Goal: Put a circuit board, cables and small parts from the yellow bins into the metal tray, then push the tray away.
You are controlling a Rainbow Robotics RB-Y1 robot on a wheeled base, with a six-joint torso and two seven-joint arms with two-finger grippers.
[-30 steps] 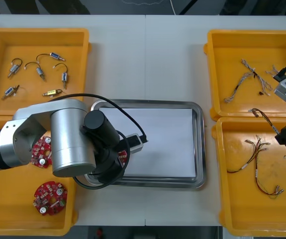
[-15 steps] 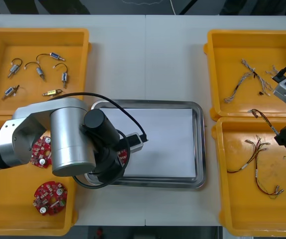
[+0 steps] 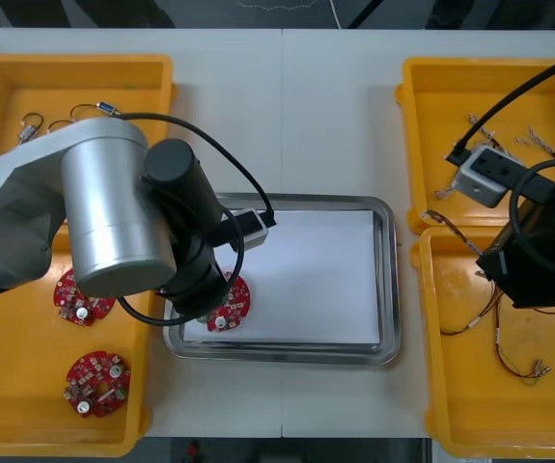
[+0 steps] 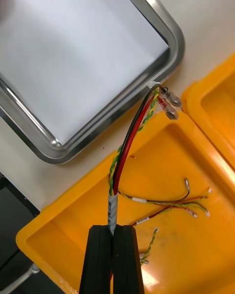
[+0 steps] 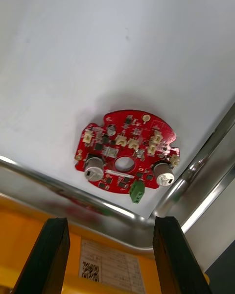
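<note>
Our left gripper (image 5: 110, 220) hangs with its fingers (image 5: 53, 257) spread wide and nothing between them, right above a round red circuit board (image 5: 126, 157). That board lies flat on the white inside of the metal tray (image 5: 73, 193), just beside the rim. From the front view we can place it in the tray's near left corner, half tucked under the left arm.

Over on the other side, our right gripper (image 4: 113, 230) has its fingers (image 4: 100, 262) pinched together on a red, black and yellow-green cable (image 4: 128, 142), gripping it by the white label. The cable rises from the fingers over the near right yellow bin (image 4: 58, 225), and its clear end plugs reach past the bin's edge, close to the tray's corner but not over the white part. A few loose cables (image 4: 166, 203) lie on the bin floor underneath.

Two more boards (image 3: 97, 383) sit in the near left bin, and the tray sits mid-desk (image 3: 287, 116) between the bins.
</note>
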